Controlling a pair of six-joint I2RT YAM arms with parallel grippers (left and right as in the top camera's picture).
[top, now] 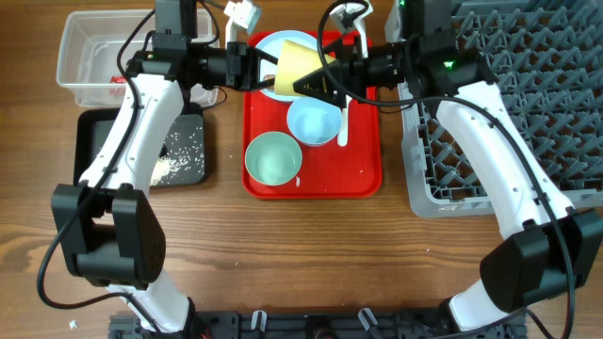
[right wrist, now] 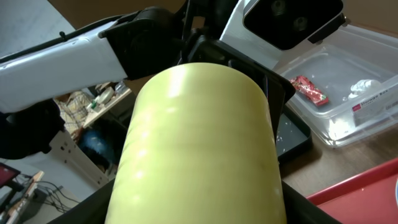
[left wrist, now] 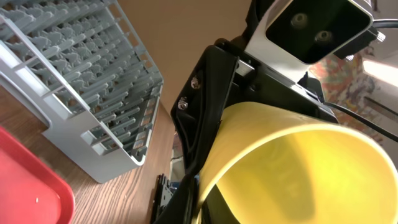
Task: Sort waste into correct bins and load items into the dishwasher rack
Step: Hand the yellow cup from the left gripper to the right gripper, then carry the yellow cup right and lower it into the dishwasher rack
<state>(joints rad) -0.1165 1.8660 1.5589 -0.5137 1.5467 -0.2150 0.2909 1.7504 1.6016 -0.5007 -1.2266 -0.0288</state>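
At the far left of the table (top: pixel 311 254) sits a clear rectangular plastic tub (top: pixel 89 56), thin-walled and glossy, with a red-and-white snack wrapper (right wrist: pixel 309 90) and a crumpled white tissue (right wrist: pixel 364 87) inside. Just in front of it lies a shallow matt black rectangular tray (top: pixel 94 127) scattered with white rice-like crumbs (top: pixel 179 155).

Over the flat red serving tray (top: pixel 363 160), the left gripper (top: pixel 268 73) has its jaws together, apparently pinching the rim of the smooth, tapered yellow plastic cup (top: pixel 300 64). The cup is held on its side in the air above a light blue round plate (top: pixel 273 47). The right gripper (top: pixel 330 77) has its jaws either side of the cup's body, but I cannot tell whether they press it yet.

This looks like a hand-over towards the large grey plastic peg rack (top: pixel 528 85) on the right. The slick, conical wall could slide out of a loose hold. The right jaws should therefore close squarely on the mid-body and seat firmly before the left lets go. The left should then back straight away, clear of the rim. A thin wall calls for modest force.
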